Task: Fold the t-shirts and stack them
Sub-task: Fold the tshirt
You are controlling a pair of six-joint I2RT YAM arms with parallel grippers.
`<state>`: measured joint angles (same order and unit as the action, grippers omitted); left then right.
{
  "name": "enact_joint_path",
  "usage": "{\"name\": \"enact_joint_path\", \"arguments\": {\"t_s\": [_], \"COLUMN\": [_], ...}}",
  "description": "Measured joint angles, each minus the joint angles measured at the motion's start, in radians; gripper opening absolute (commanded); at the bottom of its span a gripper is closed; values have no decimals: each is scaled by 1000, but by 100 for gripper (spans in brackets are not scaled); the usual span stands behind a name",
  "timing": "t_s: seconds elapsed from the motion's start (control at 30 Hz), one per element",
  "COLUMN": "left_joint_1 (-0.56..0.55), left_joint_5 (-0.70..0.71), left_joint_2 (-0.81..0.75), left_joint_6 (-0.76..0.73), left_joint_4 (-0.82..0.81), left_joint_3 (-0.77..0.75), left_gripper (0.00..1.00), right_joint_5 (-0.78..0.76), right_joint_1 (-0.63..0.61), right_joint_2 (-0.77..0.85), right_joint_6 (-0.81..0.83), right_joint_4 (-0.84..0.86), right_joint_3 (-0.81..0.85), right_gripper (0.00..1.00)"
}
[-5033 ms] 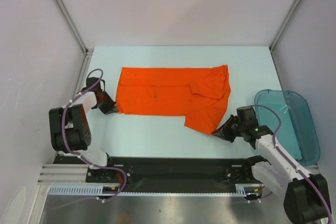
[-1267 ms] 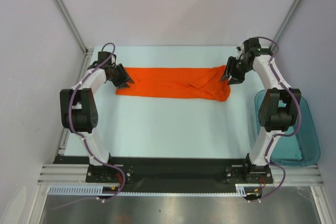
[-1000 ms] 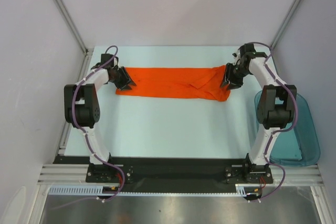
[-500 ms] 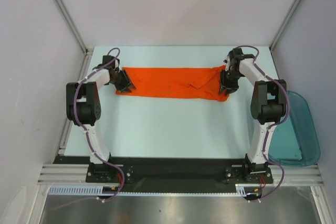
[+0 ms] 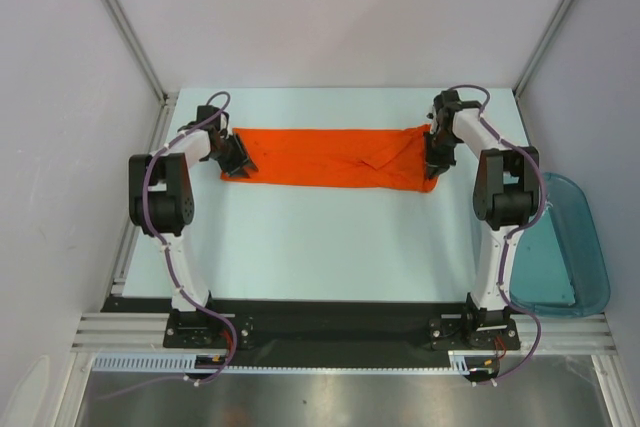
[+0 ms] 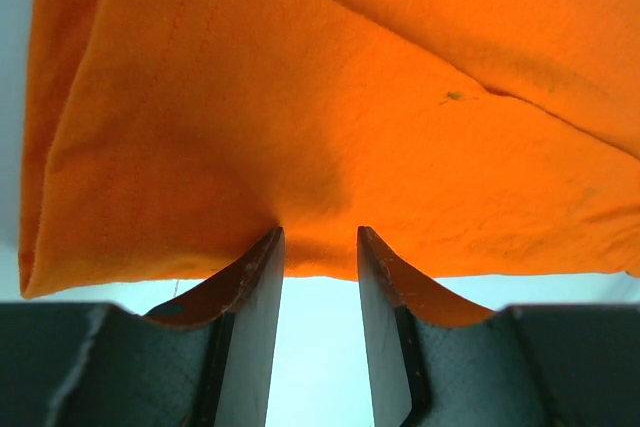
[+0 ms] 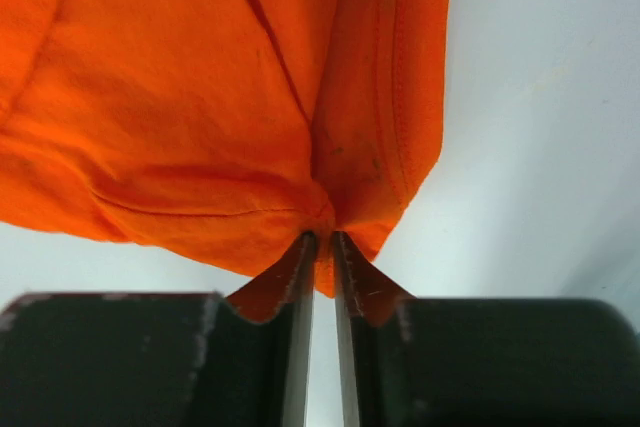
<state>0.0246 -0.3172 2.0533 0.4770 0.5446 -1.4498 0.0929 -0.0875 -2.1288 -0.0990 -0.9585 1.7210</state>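
Observation:
The orange t-shirt (image 5: 320, 157) lies as a long narrow folded strip across the far part of the table. My left gripper (image 5: 240, 159) is at its left end. In the left wrist view its jaws (image 6: 320, 237) stand apart, their tips at the cloth's edge (image 6: 300, 147), with bare table between them. My right gripper (image 5: 433, 165) is at the strip's right end. In the right wrist view it (image 7: 322, 237) is shut on a bunched bit of the t-shirt (image 7: 200, 127).
A translucent teal bin (image 5: 565, 247) stands at the right edge of the table. The enclosure's walls rise close behind and beside the shirt. Both arms reach far out from their bases at the near edge.
The shirt's near half has been folded over to the far side, making a narrow strip. Both arms went from near to far. In the last second the right gripper closed on the shirt's end.

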Motion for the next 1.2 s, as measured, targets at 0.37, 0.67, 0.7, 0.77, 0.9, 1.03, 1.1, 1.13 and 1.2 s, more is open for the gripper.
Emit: {"name": "enact_joint_path", "arguments": {"t_s": [0.37,0.67,0.7,0.77,0.9,1.03,1.1,1.13,1.2], "left_joint_1": [8,13,14,16,22,24,25,26,27], "left_joint_5": [1,1,1,2,1,3,8,9,12], "left_joint_2": [10,15,15,15,15,15,13,9,1], "left_joint_6": [-8,-8,-8,-9,-10,-16,-18,-19,-23], "left_joint_4": [4,11,12,12,13,21,24,27,34], "left_joint_3": [-5,-13,-13,-13,-13,-19,-21,-21,-22], "left_gripper": [41,41,41,41,41,41,41,41,41], "right_joint_5": [-40,-78,-79,-78,-74,-66,-58,-54,-48], "right_joint_1": [9,18,18,17,14,15,15,15,16], "right_joint_2": [-30,-103,-103,-102,-102,-102,-102,-102,-100], "right_joint_6": [2,-2,-5,-7,-24,-39,-48,-52,-59], "right_joint_4": [-3,-10,-10,-9,-9,-15,-28,-32,-37], "right_joint_3": [93,149,138,115,79,92,112,125,146], "right_gripper": [0,0,0,0,13,24,29,31,34]}}
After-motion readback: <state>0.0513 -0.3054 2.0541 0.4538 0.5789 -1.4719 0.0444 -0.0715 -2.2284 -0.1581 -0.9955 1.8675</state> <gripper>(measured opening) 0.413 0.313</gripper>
